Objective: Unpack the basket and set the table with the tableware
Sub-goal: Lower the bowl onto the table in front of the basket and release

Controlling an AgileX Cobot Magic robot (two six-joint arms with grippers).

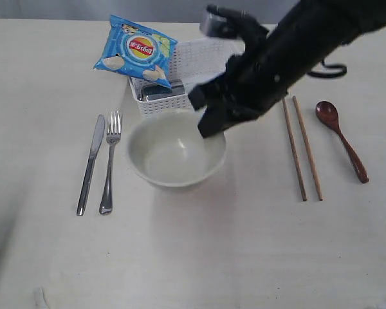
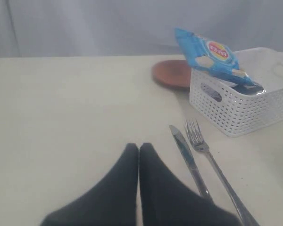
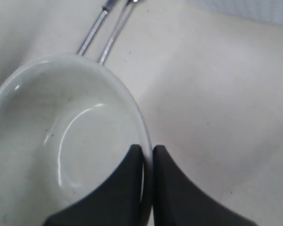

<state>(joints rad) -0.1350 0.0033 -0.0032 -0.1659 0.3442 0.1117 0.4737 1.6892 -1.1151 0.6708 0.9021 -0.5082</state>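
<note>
The off-white bowl [image 1: 170,154] [image 3: 61,132] sits in front of the white basket [image 1: 199,61] [image 2: 240,106]. My right gripper [image 1: 212,122] [image 3: 147,149] is shut on the bowl's right rim, one finger inside and one outside. A steel knife [image 1: 90,164] [image 2: 188,157] and fork [image 1: 109,161] [image 2: 210,157] lie left of the bowl. Wooden chopsticks [image 1: 302,148] and a red-brown spoon [image 1: 341,138] lie to its right. A round brown plate [image 2: 172,74] rests behind the basket. My left gripper [image 2: 139,147] is shut with nothing in it, held well above the table.
A blue chips packet [image 1: 135,50] [image 2: 207,54] leans on the basket's left corner, over a shiny steel item [image 1: 159,91] inside. The right arm [image 1: 296,45] crosses above the basket's right side. The pale table [image 1: 212,257] stretches toward the front.
</note>
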